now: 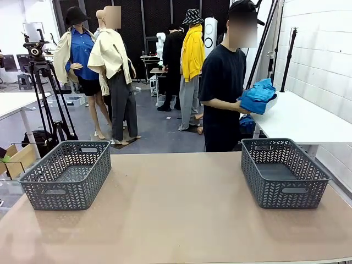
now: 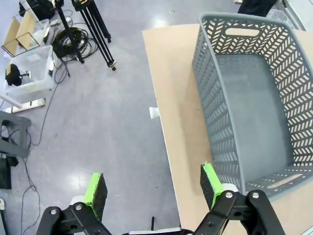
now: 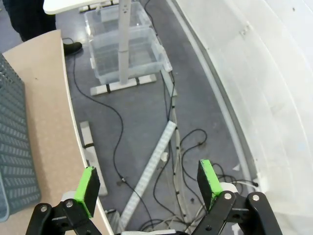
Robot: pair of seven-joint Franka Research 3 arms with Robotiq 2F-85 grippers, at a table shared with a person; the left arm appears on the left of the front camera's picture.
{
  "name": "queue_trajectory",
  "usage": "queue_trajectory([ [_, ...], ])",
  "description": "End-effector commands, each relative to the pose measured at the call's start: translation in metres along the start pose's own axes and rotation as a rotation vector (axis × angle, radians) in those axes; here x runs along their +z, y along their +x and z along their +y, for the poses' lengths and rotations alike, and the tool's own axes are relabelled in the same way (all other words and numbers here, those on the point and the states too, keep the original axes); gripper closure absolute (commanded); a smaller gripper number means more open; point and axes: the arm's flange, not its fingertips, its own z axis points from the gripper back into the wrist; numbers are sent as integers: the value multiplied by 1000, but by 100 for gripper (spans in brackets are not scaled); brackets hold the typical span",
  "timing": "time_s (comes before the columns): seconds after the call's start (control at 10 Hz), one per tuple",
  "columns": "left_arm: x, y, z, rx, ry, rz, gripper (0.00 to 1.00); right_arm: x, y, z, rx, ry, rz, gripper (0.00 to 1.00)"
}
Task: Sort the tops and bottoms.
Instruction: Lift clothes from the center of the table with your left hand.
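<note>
My left and right jaws are apart, empty. The baskets point(image 1: 60, 187) beside them hold nothing; a person point(image 1: 222, 82) ahead holds blue clothes point(image 1: 257, 97).

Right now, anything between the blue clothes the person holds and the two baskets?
Nothing visible. The blue clothes are in the person's hands beyond the table; left basket and right basket sit uncovered.
</note>
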Motion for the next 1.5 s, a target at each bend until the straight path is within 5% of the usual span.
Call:
queue_trajectory([
  [0.0, 2, 1, -1, 0, 23, 7, 0, 1, -1, -2, 1, 3, 7, 0],
  [1.4, 2, 1, -1, 0, 23, 7, 0, 1, -1, -2, 1, 3, 7, 0],
])
